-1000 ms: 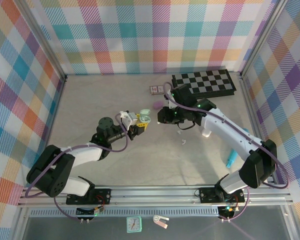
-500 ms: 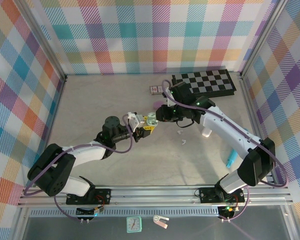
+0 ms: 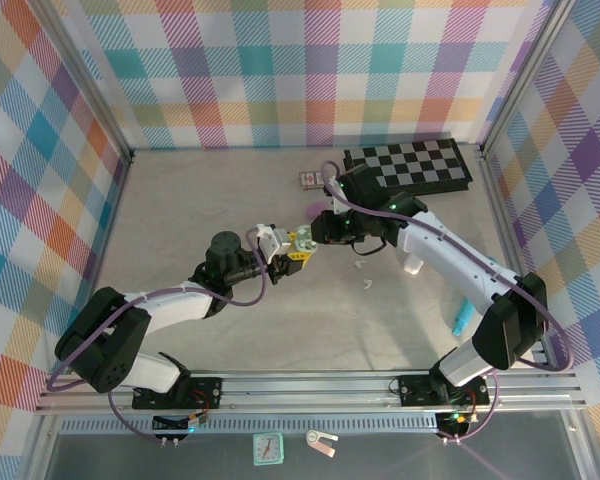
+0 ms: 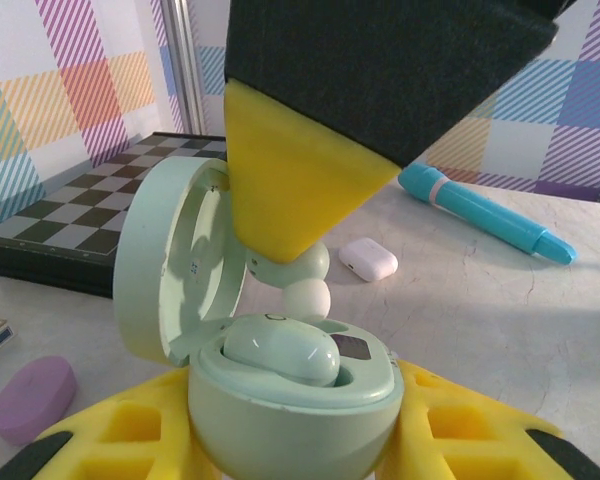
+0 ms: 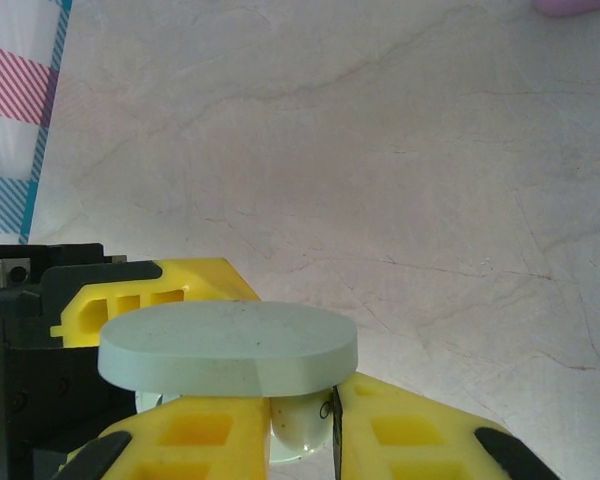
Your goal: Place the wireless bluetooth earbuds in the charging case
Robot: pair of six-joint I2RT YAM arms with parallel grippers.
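Note:
My left gripper (image 4: 292, 445) is shut on the base of a mint-green charging case (image 4: 290, 400), which it holds off the table with the lid (image 4: 170, 260) swung open. One mint earbud (image 4: 280, 350) lies in a well of the case. My right gripper (image 5: 305, 430) is shut on a second pale green earbud (image 5: 302, 428), which hangs just above the open case, behind the seated bud (image 4: 306, 295). In the top view the two grippers meet at mid-table, left (image 3: 292, 252) and right (image 3: 318, 232), with the case (image 3: 301, 240) between them.
A purple pebble case (image 4: 32, 398) lies on the table just behind the grippers. A small white earbud case and a teal stick (image 4: 485, 213) lie beyond the case. A chessboard (image 3: 408, 165) and a small card box (image 3: 311, 179) sit at the back.
My left gripper carried the case right and up to meet the right gripper, which shifted slightly left. Over the last half second both have hardly moved.

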